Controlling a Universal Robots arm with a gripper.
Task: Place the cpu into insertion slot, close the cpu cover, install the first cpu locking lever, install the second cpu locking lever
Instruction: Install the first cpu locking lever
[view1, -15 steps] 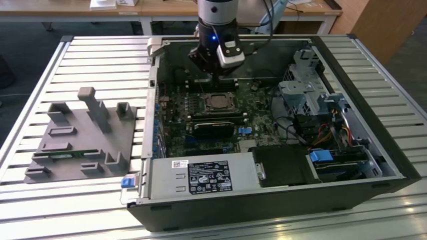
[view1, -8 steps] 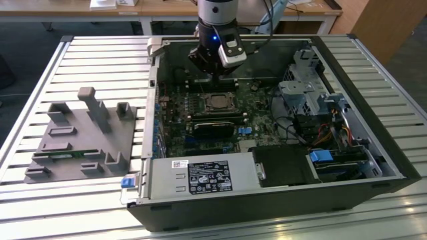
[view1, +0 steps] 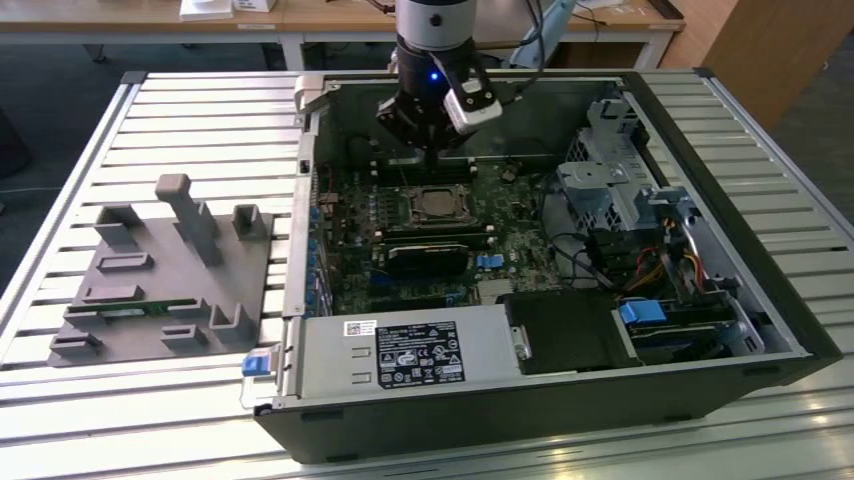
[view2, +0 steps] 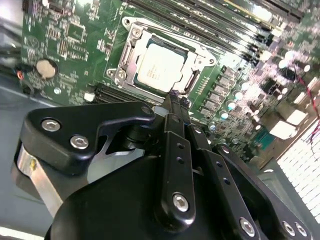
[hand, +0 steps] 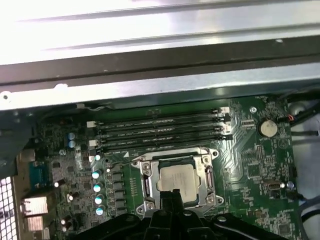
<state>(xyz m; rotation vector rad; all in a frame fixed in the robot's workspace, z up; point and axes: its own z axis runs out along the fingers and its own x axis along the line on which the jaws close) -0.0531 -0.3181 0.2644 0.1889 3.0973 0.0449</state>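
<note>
Find pincer with tips pressed together, nothing held, poised just above motherboard. In exterior view, locate cpu near, at 6 o'clock of pincer, seated in insertion slot. See cpu cover lying flat around chip's edge. Cannot tell lever positions. Note open computer case on slatted table, grey fixture at 9 o'clock of case.

The arm stood near vertical, its wrist turned down, a blue light glowing on the black wrist section. The gripper pointed straight down. In the second wrist view its black fingers lay pressed together, tips meeting.
</note>
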